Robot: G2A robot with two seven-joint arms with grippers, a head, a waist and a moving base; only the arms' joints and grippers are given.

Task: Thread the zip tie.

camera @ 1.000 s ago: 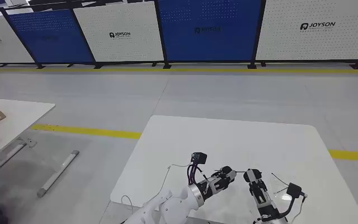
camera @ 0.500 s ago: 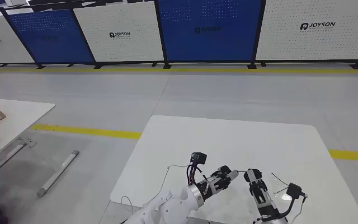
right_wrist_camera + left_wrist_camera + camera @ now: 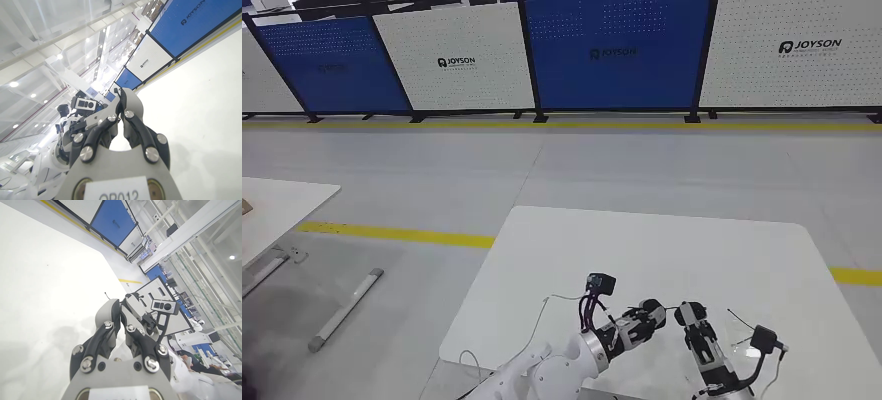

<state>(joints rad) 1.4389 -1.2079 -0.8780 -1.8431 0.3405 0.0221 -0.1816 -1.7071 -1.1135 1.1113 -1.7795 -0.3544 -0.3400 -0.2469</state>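
The zip tie is thin and black. Its small square head (image 3: 115, 90) pokes out past the tips of my right gripper (image 3: 122, 93), which is shut on it. A thin strand of zip tie (image 3: 107, 295) sticks out of my left gripper (image 3: 119, 303), also shut. From the top, the left gripper (image 3: 653, 309) and right gripper (image 3: 683, 313) face each other tip to tip well above the white table (image 3: 642, 240), near its front edge. A short dark line of zip tie (image 3: 668, 307) bridges them. In the left wrist view the right gripper (image 3: 132, 299) sits right beside my left fingertips.
The table's front edge runs just under both arms, and its left edge (image 3: 477, 290) drops to the grey floor. Another white table (image 3: 272, 210) stands far left. Blue and white panels (image 3: 612, 50) line the back, beyond a yellow floor line.
Both grippers shifted slightly and their tips have drawn a little closer together. Each stays shut on the zip tie.
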